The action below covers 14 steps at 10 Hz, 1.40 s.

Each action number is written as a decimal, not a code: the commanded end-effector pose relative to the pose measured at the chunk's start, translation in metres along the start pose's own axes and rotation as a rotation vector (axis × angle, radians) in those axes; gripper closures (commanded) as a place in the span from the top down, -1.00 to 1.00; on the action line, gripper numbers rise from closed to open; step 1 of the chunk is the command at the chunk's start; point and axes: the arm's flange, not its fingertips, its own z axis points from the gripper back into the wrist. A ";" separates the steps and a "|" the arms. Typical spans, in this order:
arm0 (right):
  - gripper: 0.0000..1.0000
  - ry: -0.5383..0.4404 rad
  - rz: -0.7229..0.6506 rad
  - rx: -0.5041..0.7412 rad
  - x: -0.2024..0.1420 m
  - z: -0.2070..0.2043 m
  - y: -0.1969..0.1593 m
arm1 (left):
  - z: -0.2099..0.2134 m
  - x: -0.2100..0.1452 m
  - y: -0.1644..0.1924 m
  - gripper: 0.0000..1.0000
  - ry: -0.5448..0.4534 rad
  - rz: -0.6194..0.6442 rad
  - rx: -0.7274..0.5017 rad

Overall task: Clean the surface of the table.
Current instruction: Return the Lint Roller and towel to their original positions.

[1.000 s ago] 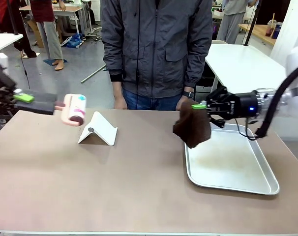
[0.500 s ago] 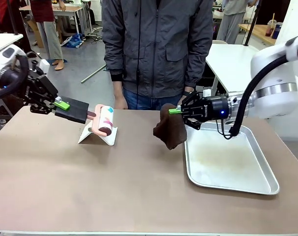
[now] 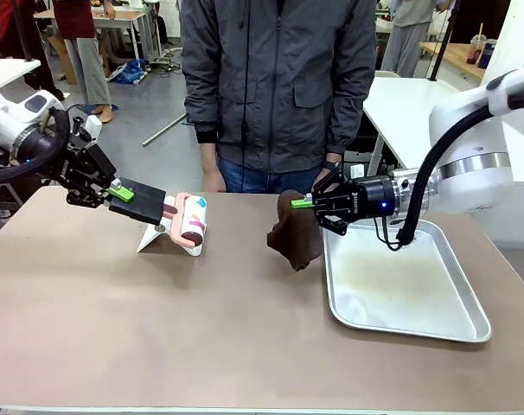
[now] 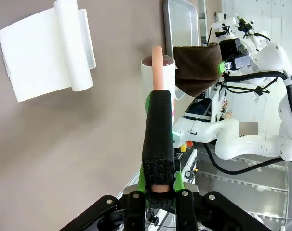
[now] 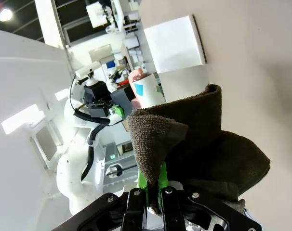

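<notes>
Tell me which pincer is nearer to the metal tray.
The right pincer. It holds a brown cloth just beside the metal tray, by its far left corner. The left pincer, holding a lint roller, is far off across the table.

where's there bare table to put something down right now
The whole near half of the brownish-taupe table is bare, from its left edge to the shiny metal tray. The far strip is crowded: the white folded stand, the pink lint roller in the left gripper, and the dark brown cloth hanging from the right gripper.
</notes>
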 end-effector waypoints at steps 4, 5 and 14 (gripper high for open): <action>-0.81 -0.045 0.024 -0.158 0.002 -0.037 0.009 | -0.021 0.006 -0.020 -0.55 0.062 -0.014 0.163; -0.81 -0.084 0.034 -0.200 0.000 -0.046 0.011 | -0.025 0.013 -0.027 -0.55 0.090 -0.007 0.212; -0.81 -0.034 0.021 -0.422 0.002 -0.090 0.012 | -0.035 0.090 -0.060 -0.55 0.021 0.100 0.389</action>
